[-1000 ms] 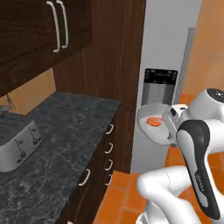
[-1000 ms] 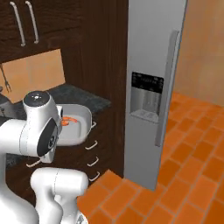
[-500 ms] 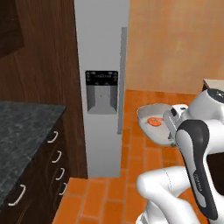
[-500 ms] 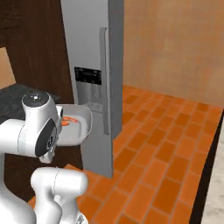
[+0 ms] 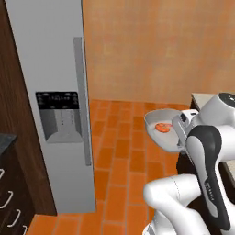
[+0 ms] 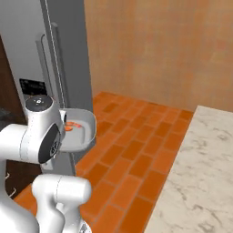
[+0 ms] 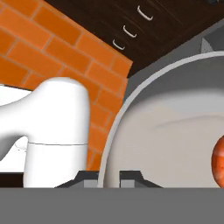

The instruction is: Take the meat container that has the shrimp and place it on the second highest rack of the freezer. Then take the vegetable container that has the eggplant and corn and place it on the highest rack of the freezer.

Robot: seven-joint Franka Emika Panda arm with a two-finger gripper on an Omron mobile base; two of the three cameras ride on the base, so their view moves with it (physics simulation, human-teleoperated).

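Observation:
The meat container (image 5: 156, 120) is a shallow grey bowl with the orange shrimp (image 5: 161, 127) inside. It hangs level at chest height in front of my arm. My gripper (image 5: 180, 134) is shut on its near rim. From the right, the container (image 6: 84, 132) and shrimp (image 6: 71, 126) sit just beside my upper arm. In the hand view both fingertips (image 7: 131, 176) pinch the container rim (image 7: 127, 103), with the shrimp (image 7: 218, 160) at the right edge. The grey freezer (image 5: 55, 78) stands to the left with its dispenser door open. The vegetable container is out of view.
The freezer has a long vertical handle (image 5: 81, 101) and a dispenser panel (image 5: 58, 114). Dark drawers (image 5: 8, 206) sit at its left. A marble counter (image 6: 195, 173) lies to my right. Orange brick floor (image 5: 119, 156) stretches ahead to a tan wall.
The whole picture has swung: the cabinets and dark counter slid out to the left and the freezer now stands nearer. The container stays in my shut gripper, unchanged relative to the arm.

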